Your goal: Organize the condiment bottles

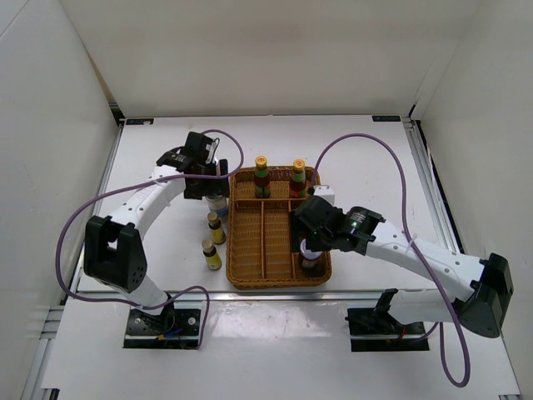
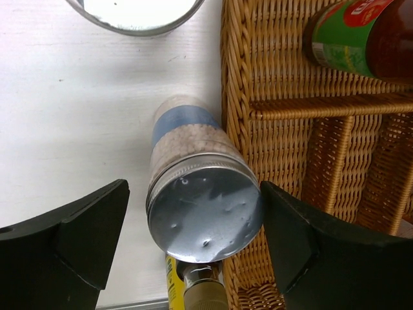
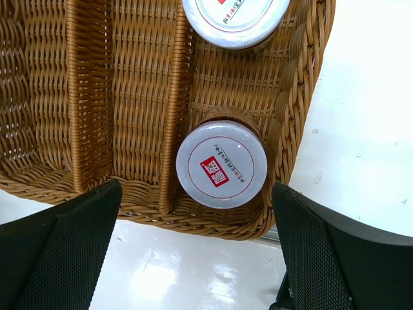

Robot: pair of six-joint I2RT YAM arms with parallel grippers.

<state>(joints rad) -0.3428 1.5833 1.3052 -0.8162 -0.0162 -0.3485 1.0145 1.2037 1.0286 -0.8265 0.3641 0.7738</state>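
A white shaker with a blue band and a silver top (image 2: 203, 210) stands on the table against the left wall of the wicker tray (image 2: 271, 129). My left gripper (image 2: 193, 239) is open around it, and the right finger is close to its lid. A second silver rim (image 2: 135, 13) is cut off at the top edge. Two short jars with pale lids (image 3: 221, 163) (image 3: 232, 19) stand in the tray's right compartment. My right gripper (image 3: 195, 194) hangs open above the nearer jar. Two tall yellow-capped bottles (image 1: 261, 175) (image 1: 298, 177) stand in the tray's back row.
Two tiny yellow brown-capped bottles (image 1: 216, 227) (image 1: 211, 254) stand on the table left of the tray (image 1: 250, 250); one also shows under the shaker (image 2: 200, 290). The tray's left and middle long compartments (image 3: 135, 84) hold nothing. White walls enclose the table.
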